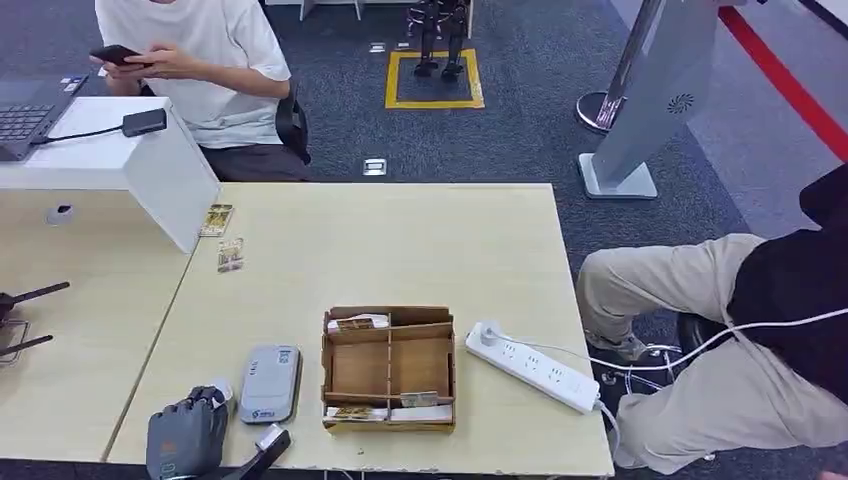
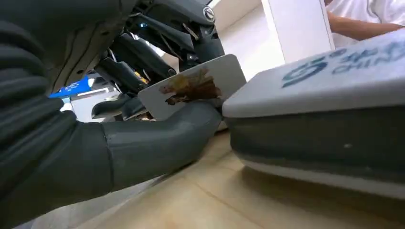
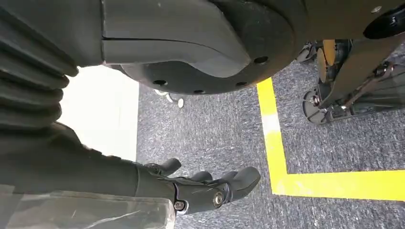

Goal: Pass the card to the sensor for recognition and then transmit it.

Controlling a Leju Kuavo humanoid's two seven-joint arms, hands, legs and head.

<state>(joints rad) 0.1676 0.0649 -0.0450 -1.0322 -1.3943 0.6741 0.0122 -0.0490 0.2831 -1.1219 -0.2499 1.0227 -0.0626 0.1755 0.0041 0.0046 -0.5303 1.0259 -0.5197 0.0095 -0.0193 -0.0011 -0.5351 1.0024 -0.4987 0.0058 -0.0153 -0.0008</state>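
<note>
head view first: left hand [image 1: 187,436] sits at the near left corner of the pale wooden table [image 1: 400,240], just left of the grey sensor [image 1: 269,383], which lies flat with its long axis running near to far. right of the sensor stands a cardboard organizer [image 1: 389,368] with cards in its near and far slots, and further right a white power strip [image 1: 532,365] lies angled toward the near right. two loose cards [image 1: 223,236] lie at the far left beside a white box [image 1: 150,165]. a person in a white shirt [image 1: 195,60] sits at the far side holding a phone; another person's legs [image 1: 700,330] are at the right.

left wrist view: the left hand [image 2: 143,119] holds the card [image 2: 196,88] between its thick grey thumb and darker fingers [image 2: 143,52]. the card is tilted, its picture face toward the camera, its long axis pointing at the sensor [image 2: 320,114], and its leading end is right at the sensor's top edge.

right wrist view: the right hand [image 3: 205,188] hangs over grey carpet [image 3: 215,129] by a yellow floor line [image 3: 282,157], holding nothing, fingers loosely curved and apart.
</note>
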